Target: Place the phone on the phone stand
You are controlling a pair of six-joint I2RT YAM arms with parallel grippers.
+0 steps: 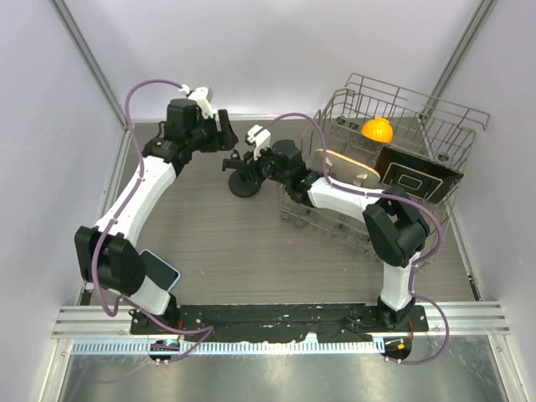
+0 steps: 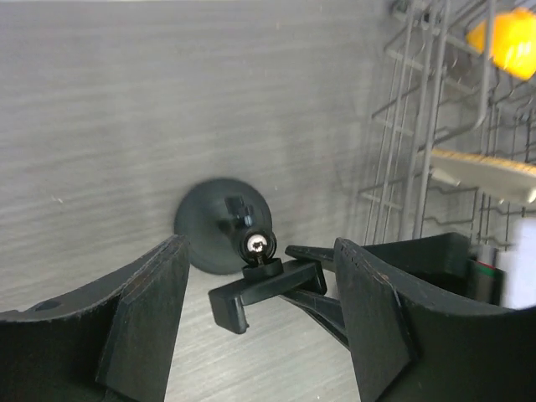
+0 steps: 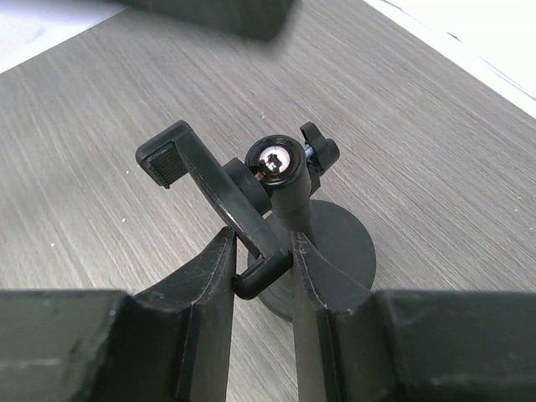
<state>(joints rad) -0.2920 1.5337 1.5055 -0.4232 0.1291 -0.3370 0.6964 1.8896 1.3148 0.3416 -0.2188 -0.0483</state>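
The phone stand (image 1: 244, 178) is black, with a round disc base (image 2: 219, 226), an upright post and a clamp bar (image 3: 209, 188) on top; it stands at the table's far middle. My right gripper (image 3: 262, 268) is shut on the hooked lower end of the clamp, reaching in from the right (image 1: 251, 163). My left gripper (image 2: 260, 322) hangs open above and to the left of the stand (image 1: 226, 134), with the clamp's free end beyond its fingers (image 2: 146, 314) and touching neither. The phone (image 1: 161, 270), dark with a light blue edge, lies flat by the left arm's base, far from both grippers.
A wire dish rack (image 1: 402, 134) stands right of the stand, holding an orange object (image 1: 377, 130), a beige board (image 1: 345, 166) and a dark board with a white outline (image 1: 416, 177). Its wires (image 2: 419, 126) lie close to the right gripper.
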